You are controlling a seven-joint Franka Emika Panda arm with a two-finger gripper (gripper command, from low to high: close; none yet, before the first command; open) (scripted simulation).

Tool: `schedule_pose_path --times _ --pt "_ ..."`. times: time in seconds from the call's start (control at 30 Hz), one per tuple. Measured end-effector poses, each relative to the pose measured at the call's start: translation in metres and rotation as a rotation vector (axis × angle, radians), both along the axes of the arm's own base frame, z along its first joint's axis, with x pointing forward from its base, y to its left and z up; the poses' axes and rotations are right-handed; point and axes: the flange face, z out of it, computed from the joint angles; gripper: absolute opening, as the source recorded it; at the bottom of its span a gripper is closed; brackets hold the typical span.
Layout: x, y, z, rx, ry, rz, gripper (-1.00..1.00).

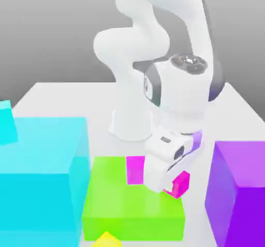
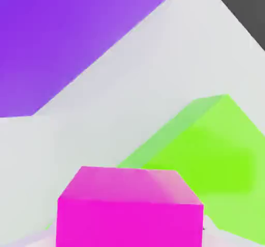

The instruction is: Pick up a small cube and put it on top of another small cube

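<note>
The gripper [image 1: 172, 185] is clenched on the hot-pink cube [image 1: 179, 184], which sits tilted between its fingers beside the right edge of the green block [image 1: 132, 204] as the exterior view shows it; whether the cube touches that block I cannot tell. The magenta cube [image 1: 135, 170] rests on the green block, near the gripper and partly hidden by it. On the worktop [image 1: 98, 98], a large cyan block [image 1: 36, 163] stands at the exterior view's left and a large purple block [image 1: 243, 189] at its right
</note>
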Motion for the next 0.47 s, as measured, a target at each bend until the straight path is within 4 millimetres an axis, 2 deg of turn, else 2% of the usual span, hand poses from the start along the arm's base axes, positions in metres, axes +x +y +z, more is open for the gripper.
schedule_pose_path --times 0.1,0.2,0.27,0.33,0.37,0.47 --pt "0.037 -0.048 0.009 0.002 -0.003 -0.181 -1.00" --pt "0.066 -0.101 0.015 0.003 -0.007 -0.348 -1.00" --pt "0.072 -0.112 -0.003 0.003 -0.008 -0.383 -1.00" --pt "0.073 -0.116 -0.031 0.002 -0.009 -0.392 -1.00" --pt "0.073 -0.116 -0.040 0.002 -0.009 -0.394 1.00" --pt "0.073 -0.116 -0.040 0.002 -0.009 -0.394 1.00"
